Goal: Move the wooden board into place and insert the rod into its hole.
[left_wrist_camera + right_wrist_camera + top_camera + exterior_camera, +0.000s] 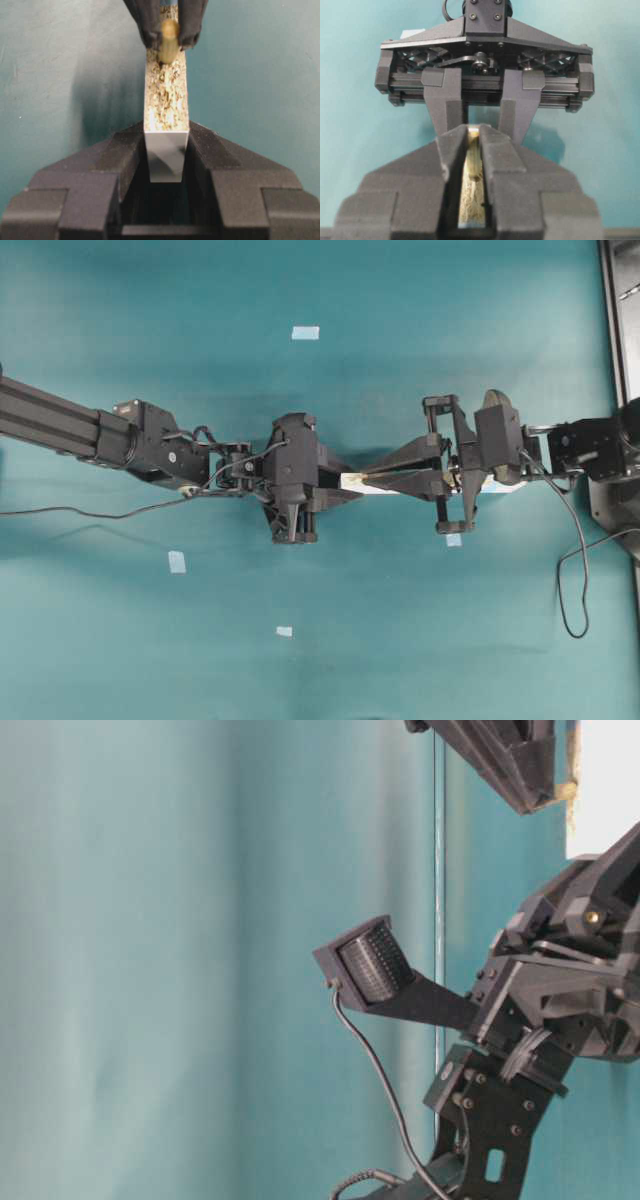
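The wooden board (pixel 166 95) stands on its long edge, speckled edge up and white end face toward the left wrist camera. My left gripper (pixel 166 137) is shut on that end, one finger on each flat face. My right gripper (pixel 471 134) is shut on the rod (pixel 169 40), a short tan peg tilted over the board's top edge. The rod's lower tip rests at a dark spot, the hole (pixel 163 62). From above, the left gripper (pixel 345 486) and right gripper (pixel 368 478) meet tip to tip over the board (pixel 353 482). In the right wrist view the rod (pixel 474 157) lies between the fingers above the board (pixel 472 205).
Light-blue tape squares lie on the teal table: one at the back (pixel 305 333), one front left (pixel 177 561), one at the front (pixel 284 631), and one under the right gripper (pixel 454 539). A black cable (pixel 577 580) loops at the right by a dark frame (pixel 618 340).
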Action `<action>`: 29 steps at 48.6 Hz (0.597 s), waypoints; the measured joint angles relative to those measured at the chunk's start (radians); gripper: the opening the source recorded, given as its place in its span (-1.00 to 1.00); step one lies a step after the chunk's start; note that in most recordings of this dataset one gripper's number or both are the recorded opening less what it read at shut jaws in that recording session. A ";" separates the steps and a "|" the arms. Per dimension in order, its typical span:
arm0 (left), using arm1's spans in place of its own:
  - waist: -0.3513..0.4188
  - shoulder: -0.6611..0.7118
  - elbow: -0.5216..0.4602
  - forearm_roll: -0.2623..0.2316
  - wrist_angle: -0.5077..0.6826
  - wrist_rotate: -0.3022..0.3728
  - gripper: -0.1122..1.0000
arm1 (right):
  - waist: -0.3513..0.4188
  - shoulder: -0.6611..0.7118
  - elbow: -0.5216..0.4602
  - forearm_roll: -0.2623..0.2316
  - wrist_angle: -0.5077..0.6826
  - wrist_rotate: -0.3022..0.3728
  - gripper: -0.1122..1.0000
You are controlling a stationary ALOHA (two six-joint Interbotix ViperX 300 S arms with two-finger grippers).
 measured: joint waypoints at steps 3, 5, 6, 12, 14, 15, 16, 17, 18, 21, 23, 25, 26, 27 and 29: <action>0.000 0.000 0.000 0.000 0.000 0.000 -0.38 | 0.000 0.002 0.002 0.000 0.003 0.000 -0.61; 0.000 0.000 0.000 0.000 0.000 0.000 -0.38 | 0.000 0.002 0.003 0.000 0.006 0.000 -0.61; 0.000 0.000 0.000 0.000 0.002 0.000 -0.38 | 0.000 0.000 0.002 0.000 0.009 0.000 -0.62; 0.000 0.000 0.000 0.000 0.000 0.000 -0.38 | 0.000 0.000 0.002 0.000 0.023 0.000 -0.62; 0.000 0.000 0.000 0.000 0.000 0.000 -0.38 | 0.000 0.000 0.000 0.002 0.028 0.000 -0.61; 0.000 0.000 0.000 0.000 0.000 -0.002 -0.38 | 0.000 0.000 0.000 0.000 0.029 0.000 -0.62; 0.000 0.000 0.000 0.000 0.000 0.000 -0.38 | 0.000 0.000 0.000 0.002 0.031 0.000 -0.62; 0.000 0.000 0.000 0.000 0.000 -0.002 -0.38 | 0.000 0.000 0.000 0.002 0.032 0.000 -0.62; 0.000 0.000 0.000 0.000 0.002 -0.002 -0.38 | 0.000 0.000 0.000 0.002 0.035 0.002 -0.61; 0.000 0.000 0.000 0.000 0.000 -0.002 -0.38 | 0.000 0.000 -0.002 0.002 0.043 0.003 -0.61; 0.000 0.000 0.000 0.000 0.002 0.000 -0.38 | 0.000 -0.002 -0.002 0.002 0.049 0.003 -0.61; 0.000 0.000 0.000 0.000 0.000 -0.002 -0.38 | 0.000 -0.002 -0.003 0.002 0.055 0.002 -0.61; 0.000 0.000 0.000 0.000 0.000 -0.002 -0.38 | 0.000 -0.003 -0.003 0.002 0.060 0.002 -0.62; 0.000 0.000 0.000 0.000 0.002 -0.002 -0.38 | 0.000 -0.005 -0.003 0.000 0.063 0.002 -0.61; 0.000 0.000 0.000 0.002 0.000 -0.002 -0.38 | 0.000 -0.008 -0.003 0.002 0.071 0.002 -0.62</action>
